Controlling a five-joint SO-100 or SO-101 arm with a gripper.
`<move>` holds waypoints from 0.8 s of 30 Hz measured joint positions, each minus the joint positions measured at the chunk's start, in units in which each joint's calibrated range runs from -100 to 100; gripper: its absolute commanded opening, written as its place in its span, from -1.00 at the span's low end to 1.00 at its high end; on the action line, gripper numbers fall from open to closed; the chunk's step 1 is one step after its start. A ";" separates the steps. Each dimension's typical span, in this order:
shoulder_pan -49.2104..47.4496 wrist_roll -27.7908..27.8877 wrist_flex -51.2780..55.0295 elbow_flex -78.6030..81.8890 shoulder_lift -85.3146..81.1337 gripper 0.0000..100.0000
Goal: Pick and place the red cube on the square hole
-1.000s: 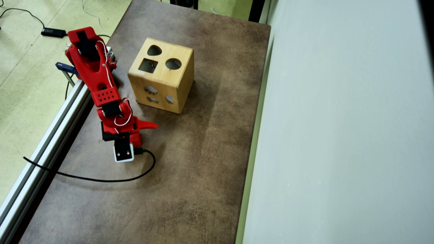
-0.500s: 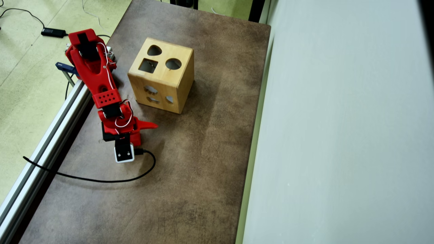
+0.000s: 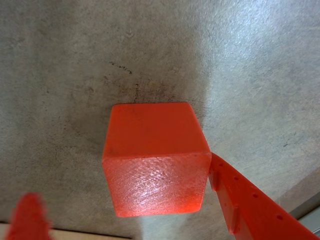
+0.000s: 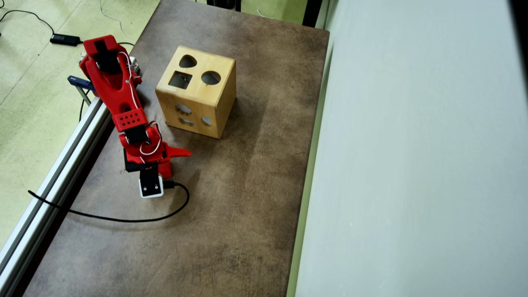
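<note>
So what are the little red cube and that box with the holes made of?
The red cube looks like matte plastic or dense foam, possibly printed: its near face is grainy and catches a soft sheen in the wrist view. The box looks like light, smooth-finished wood, with faint grain and cleanly cut holes, the square hole among them.

One red cube sits right at the end effector. One wooden box beyond it shows three holes on top, a single square hole among them. One black cable.
</note>
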 measured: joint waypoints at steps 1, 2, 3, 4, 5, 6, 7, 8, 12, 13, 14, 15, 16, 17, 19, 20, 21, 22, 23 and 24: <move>0.00 0.00 0.00 0.00 0.00 -0.28; 0.00 -0.05 0.00 0.00 0.00 -0.30; 0.00 -0.20 0.00 0.00 0.00 -0.31; 0.00 -0.49 0.00 0.00 0.00 -0.32; 0.00 -0.88 0.00 0.00 0.00 -0.33; 0.00 -1.32 0.00 0.00 0.00 -0.34; 0.00 -1.81 0.00 0.00 0.00 -0.34; 0.00 -2.20 0.00 0.00 0.00 -0.35; 0.00 -2.83 0.00 0.00 0.00 -0.38; 0.00 -2.93 0.00 0.00 0.00 -0.39; 0.00 -2.93 0.00 0.00 0.00 -0.41; 0.00 -2.93 0.00 0.00 0.00 -0.43; 0.00 -2.93 0.00 0.00 0.00 -0.44; 0.00 -2.93 0.00 0.00 0.00 -0.46; 0.00 -2.93 0.00 0.00 0.00 -0.50; 0.00 -2.93 0.00 0.00 0.00 -0.52; 0.00 -2.93 0.00 0.00 0.00 -0.53; 0.00 -2.93 0.00 0.00 0.00 -0.55; 0.00 -2.93 0.00 0.00 0.00 -0.56; 0.00 -2.93 0.00 0.00 0.00 -0.58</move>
